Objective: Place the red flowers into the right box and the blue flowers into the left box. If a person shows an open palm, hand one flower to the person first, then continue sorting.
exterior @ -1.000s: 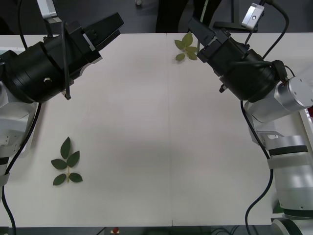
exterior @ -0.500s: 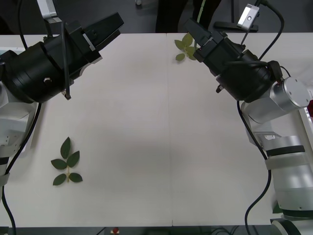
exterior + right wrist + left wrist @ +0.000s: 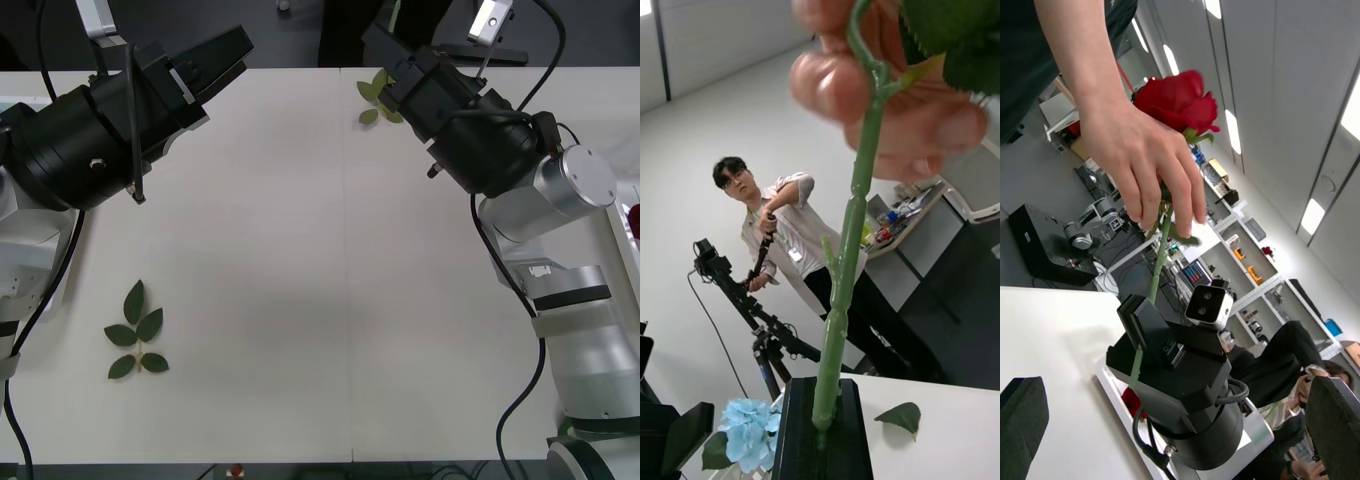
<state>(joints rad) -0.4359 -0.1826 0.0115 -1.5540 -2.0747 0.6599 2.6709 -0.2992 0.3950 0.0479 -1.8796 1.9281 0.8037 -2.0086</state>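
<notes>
A red flower, a deep-red rose on a thin green stem, is held up beyond the table's far edge. My right gripper is shut on the lower end of the stem. A person's hand grips the same stem just under the bloom. My left gripper hangs open over the table's far left, its fingers apart and empty. A blue flower shows low beside my right fingers. The right box sits under my right arm with red blooms in it.
Two loose green leaf sprigs lie on the white table, one near the front left and one at the far edge below my right gripper. Another loose leaf lies on the tabletop. Dark room floor lies past the far edge.
My right gripper has moved farther out past the table's far edge, slightly to the left. The left arm has stayed still.
</notes>
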